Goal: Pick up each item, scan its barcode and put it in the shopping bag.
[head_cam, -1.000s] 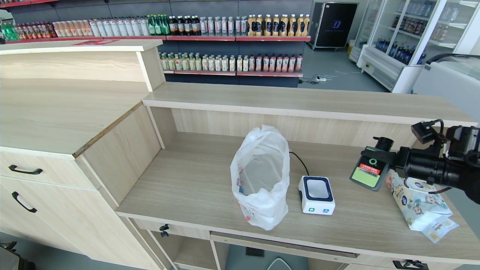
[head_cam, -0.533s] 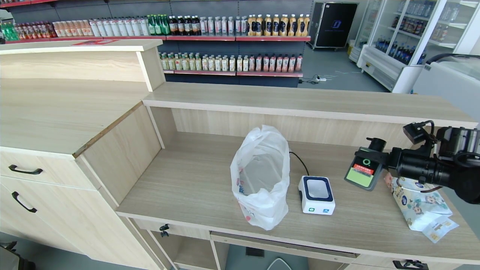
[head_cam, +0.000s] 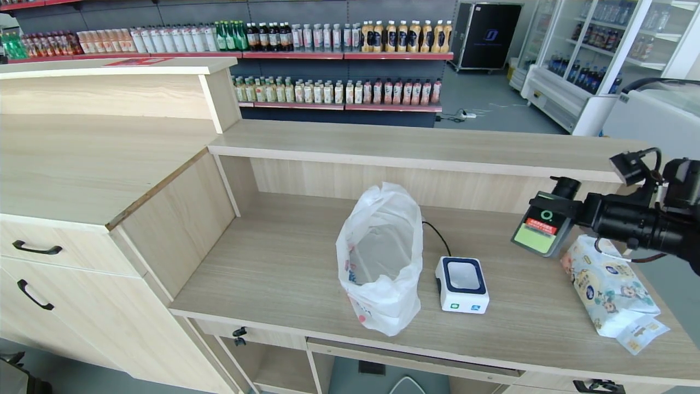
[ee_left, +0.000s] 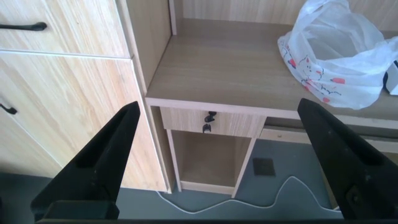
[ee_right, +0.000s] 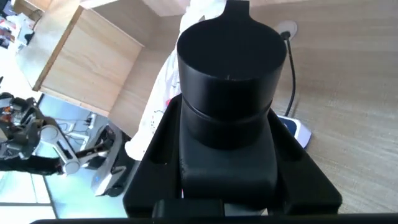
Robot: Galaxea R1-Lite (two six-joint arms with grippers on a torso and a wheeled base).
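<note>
Right now the right claw is closed on a black item with a round cap and a green and red label. It holds the item in the air over the right part of the counter, in front of the low back wall under the ledge. From the right wrist, the item stands in front of the shopping bag and the scanner, hiding most of both.

Below the arm a tissue pack lies flat near the counter's right end, one corner close to the front edge. Between the held item and the shopping bag sits the white scanner, window up, just beside the bag. Its black cable runs back behind the bag, which stands upright with its mouth open.

The left claw is spread wide and holds nothing, high out in front of the counter. The bag is on the counter beyond it, and a dark key hangs in the drawer front under the top.

Drawers with black handles stand to the left. Behind the counter, shelves of bottles line the wall, and a glass-door fridge stands on the right.
</note>
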